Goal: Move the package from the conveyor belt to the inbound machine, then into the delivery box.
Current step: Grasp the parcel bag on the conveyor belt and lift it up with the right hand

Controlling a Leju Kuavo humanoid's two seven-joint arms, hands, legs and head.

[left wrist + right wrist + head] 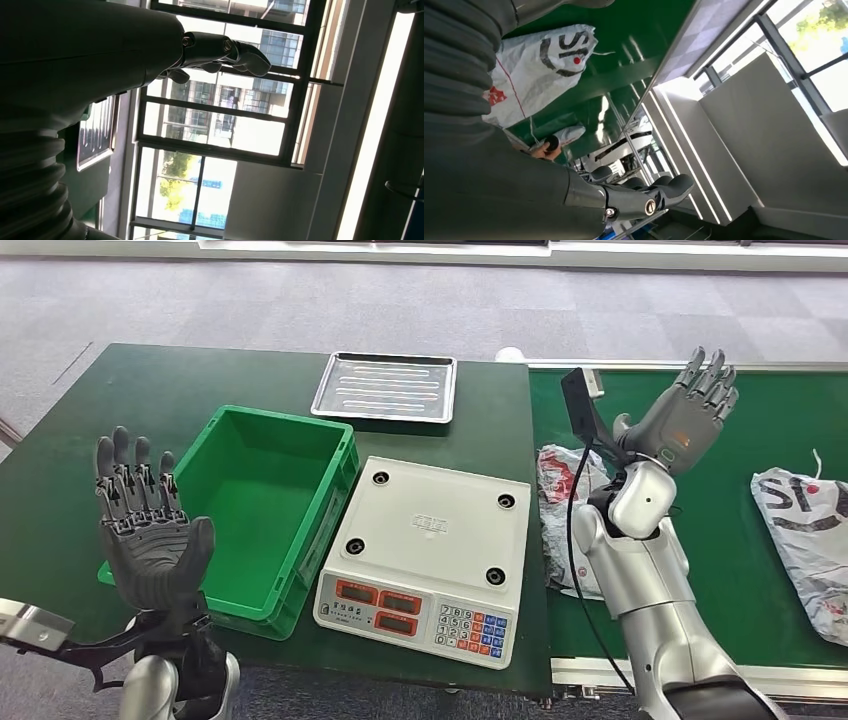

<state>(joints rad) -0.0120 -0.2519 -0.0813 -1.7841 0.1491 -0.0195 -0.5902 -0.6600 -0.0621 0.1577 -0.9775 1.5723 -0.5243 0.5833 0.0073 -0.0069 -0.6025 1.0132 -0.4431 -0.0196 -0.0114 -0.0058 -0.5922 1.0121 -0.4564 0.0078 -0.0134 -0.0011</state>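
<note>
My right hand (688, 412) is up in the air over the belt (760, 410), fingers spread, holding nothing. My left hand (145, 525) is up too, near the front corner of the green box (262, 475), fingers apart and empty.

Below my right arm lies a bag (562, 502) on the belt, partly hidden by the arm. It sits just beside the scale (432, 555). Another bag (808, 525) lies further along the belt. A metal tray (386, 386) sits behind the scale.

I think I am at the first step: nothing is picked up yet. Next I need to bring my right hand down onto the near bag, close on it, and lift it over to the scale.
</note>
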